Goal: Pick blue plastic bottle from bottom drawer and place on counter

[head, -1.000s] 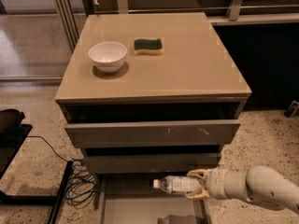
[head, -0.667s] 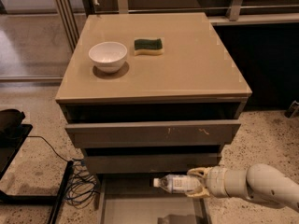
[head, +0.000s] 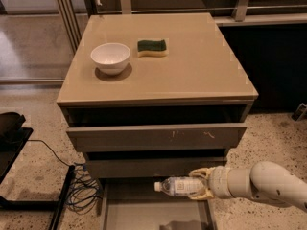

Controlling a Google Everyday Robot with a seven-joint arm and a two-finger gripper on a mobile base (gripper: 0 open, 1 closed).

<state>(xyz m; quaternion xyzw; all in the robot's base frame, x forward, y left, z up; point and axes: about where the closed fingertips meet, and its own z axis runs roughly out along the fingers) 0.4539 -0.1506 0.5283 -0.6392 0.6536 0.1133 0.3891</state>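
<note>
The blue plastic bottle (head: 176,186) lies on its side, white cap pointing left, held above the open bottom drawer (head: 139,213). My gripper (head: 200,185) reaches in from the right at the end of the white arm and is shut on the bottle's base end, yellowish fingers above and below it. The bottle hangs just in front of the middle drawer's front. Above, the beige counter (head: 192,71) tops the cabinet.
A white bowl (head: 110,57) and a green-and-yellow sponge (head: 152,47) rest on the counter's back left. Cables (head: 84,193) and a black stand lie on the floor left of the cabinet. The upper drawer (head: 158,137) stands slightly pulled out.
The bottle and gripper have shifted very slightly left and up above the drawer; the grip is unchanged.
</note>
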